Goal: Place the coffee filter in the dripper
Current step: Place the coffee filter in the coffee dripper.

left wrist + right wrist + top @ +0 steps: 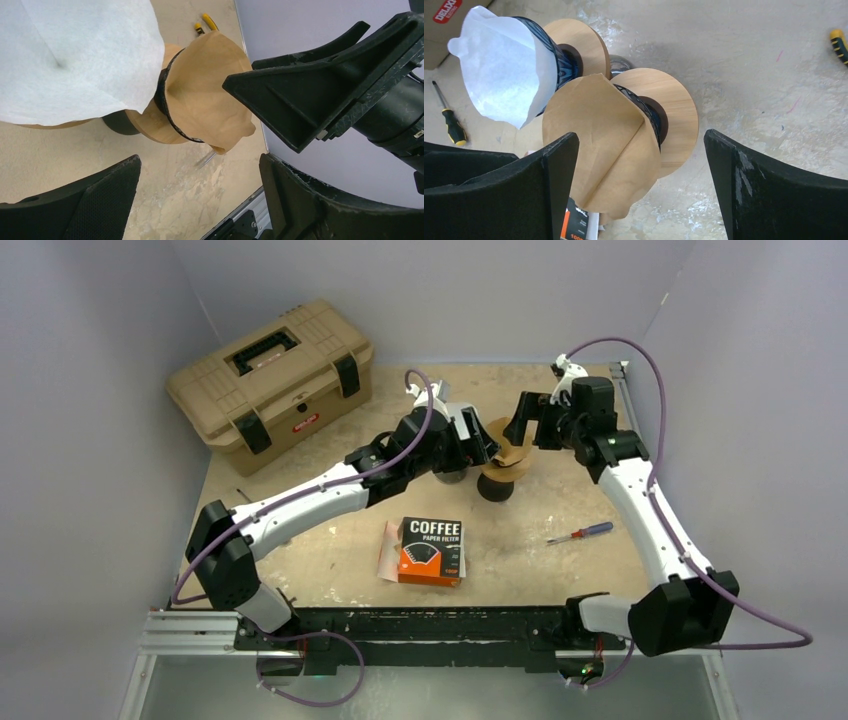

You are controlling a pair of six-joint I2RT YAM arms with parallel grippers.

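- The brown coffee filter (599,145) sits in the dripper (651,112), which stands toward the far edge of the table (749,75), a little right of its middle. Much of the paper flares out past the rim, and it looks loosely seated rather than pressed home.
- The right gripper (641,139) is released, its jaws spread wide to either side of the cone. One finger sits right at the paper's edge, and I cannot tell whether it touches. If that finger drags on withdrawal, it could pull the filter askew or out.
- The left gripper (200,159) is also released and holds nothing, hovering just beside the same dripper. The two grippers are close together, so a careless retreat could knock one into the other.
- The dripper rests on a black base below its wooden collar (674,115) and looks top-heavy. A nudge from either finger could tip it and spill the filter.
- A second dripper (559,55), holding a white filter (499,75), stands just beside the first. A sideways sweep by the left arm could catch that paper or push the two drippers together.
- The crease down the brown cone may spring it upward once nothing is steadying it.
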